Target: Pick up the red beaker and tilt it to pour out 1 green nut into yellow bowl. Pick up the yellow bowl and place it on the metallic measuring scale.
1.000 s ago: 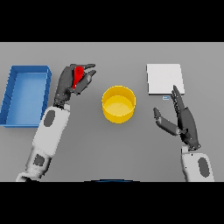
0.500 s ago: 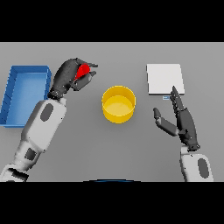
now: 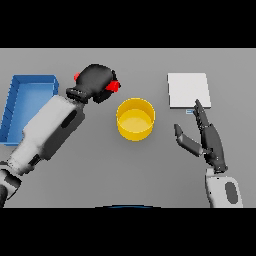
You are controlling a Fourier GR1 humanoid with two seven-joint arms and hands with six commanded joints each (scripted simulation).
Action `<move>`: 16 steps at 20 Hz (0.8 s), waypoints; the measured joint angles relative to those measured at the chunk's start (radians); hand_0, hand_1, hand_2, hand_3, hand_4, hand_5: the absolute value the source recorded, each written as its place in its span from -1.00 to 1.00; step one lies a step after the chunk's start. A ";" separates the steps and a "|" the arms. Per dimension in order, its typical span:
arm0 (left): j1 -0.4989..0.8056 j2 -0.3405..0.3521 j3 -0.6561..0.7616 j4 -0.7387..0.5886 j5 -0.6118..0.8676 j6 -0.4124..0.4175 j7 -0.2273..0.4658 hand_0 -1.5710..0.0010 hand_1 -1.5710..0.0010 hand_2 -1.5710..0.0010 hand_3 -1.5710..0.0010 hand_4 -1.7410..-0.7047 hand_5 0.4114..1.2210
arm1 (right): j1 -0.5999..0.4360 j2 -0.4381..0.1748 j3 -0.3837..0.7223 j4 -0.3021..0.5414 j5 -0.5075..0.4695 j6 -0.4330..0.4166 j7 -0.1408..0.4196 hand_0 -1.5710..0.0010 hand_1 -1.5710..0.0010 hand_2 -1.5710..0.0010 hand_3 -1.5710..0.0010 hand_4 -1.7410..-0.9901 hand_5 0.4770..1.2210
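Risk at this stage, as a judgement: the red beaker sits left of the yellow bowl, not over its opening, so tilting now could drop the nut onto the grey surface. Over-tilting could release more than one nut. The beaker is almost hidden; only red edges show around the left hand, which is clenched round it, raised near the bowl's left rim. No nut is visible. The right hand rests released, fingers straight, below the metallic scale.
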 measured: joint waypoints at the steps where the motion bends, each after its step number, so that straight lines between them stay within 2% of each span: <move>1: -0.022 0.010 -0.031 0.004 -0.018 -0.037 0.002 -1.00 -1.00 -1.00 -1.00 -0.74 0.97 | 0.002 -0.001 -0.008 0.006 -0.010 0.002 -0.001 1.00 1.00 1.00 1.00 0.22 -0.46; 3: -0.063 0.020 -0.089 0.015 -0.047 -0.098 -0.007 -1.00 -1.00 -1.00 -0.79 -0.82 0.98 | 0.017 0.007 -0.012 -0.001 -0.025 0.004 -0.004 1.00 1.00 1.00 1.00 0.23 -0.51; 4: -0.081 0.021 -0.120 0.028 -0.069 -0.119 0.007 -1.00 -1.00 -1.00 -0.73 -0.85 0.98 | 0.005 0.011 -0.018 -0.008 -0.042 0.006 0.017 1.00 1.00 1.00 1.00 0.23 -0.53; 6: -0.146 0.007 -0.168 0.070 -0.099 -0.173 0.034 -1.00 -1.00 -1.00 -0.67 -0.89 0.99 | -0.001 0.021 -0.017 0.005 -0.049 0.010 0.018 1.00 1.00 1.00 1.00 0.20 -0.57; 10: -0.217 0.015 -0.272 0.092 -0.143 -0.241 0.012 -1.00 -1.00 -1.00 -0.53 -0.94 1.00 | 0.001 0.020 -0.031 0.003 -0.077 0.021 0.005 1.00 1.00 1.00 1.00 0.17 -0.65; 13: -0.268 -0.002 -0.346 0.126 -0.178 -0.253 -0.016 -1.00 -1.00 -1.00 -0.76 -0.97 1.00 | -0.002 0.019 -0.034 0.017 -0.075 0.019 0.005 1.00 1.00 1.00 1.00 0.18 -0.66; 16: -0.321 -0.011 -0.426 0.149 -0.221 -0.253 -0.033 -1.00 -1.00 -1.00 -0.88 -0.98 1.00 | -0.007 0.020 -0.028 0.014 -0.062 0.014 0.004 1.00 1.00 1.00 1.00 0.18 -0.67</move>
